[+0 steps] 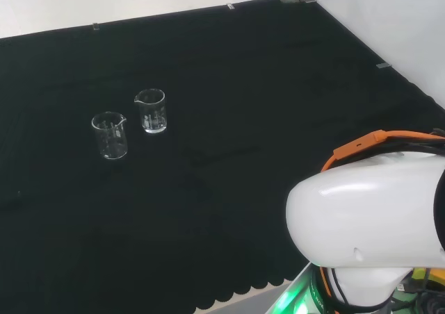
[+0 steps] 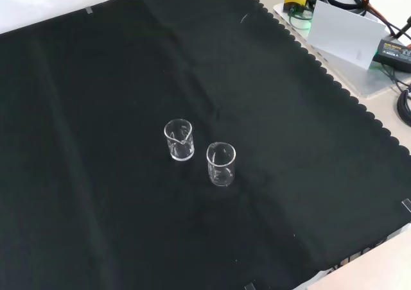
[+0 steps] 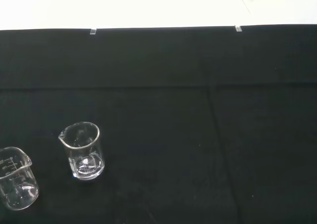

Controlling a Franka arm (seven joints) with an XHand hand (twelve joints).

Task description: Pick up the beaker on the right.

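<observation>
Two small clear glass beakers stand upright and empty on the black cloth, close together but apart. In the head view one beaker (image 1: pixel 151 110) stands to the right and a little farther off, the other beaker (image 1: pixel 110 135) to its left and nearer. In the front view the first beaker (image 2: pixel 179 139) is the upper left one and the second beaker (image 2: pixel 221 163) the lower right one. The wrist view, from some way off, has the first beaker (image 3: pixel 83 150) with its spout turned toward the second beaker (image 3: pixel 15 184), which is cut off at the picture's edge.
The arm's white link (image 1: pixel 368 217) with an orange cable fills the head view's lower right. The black cloth (image 2: pixel 96 78) has a scalloped edge; beyond it in the front view lie a white box (image 2: pixel 343 32) and cables.
</observation>
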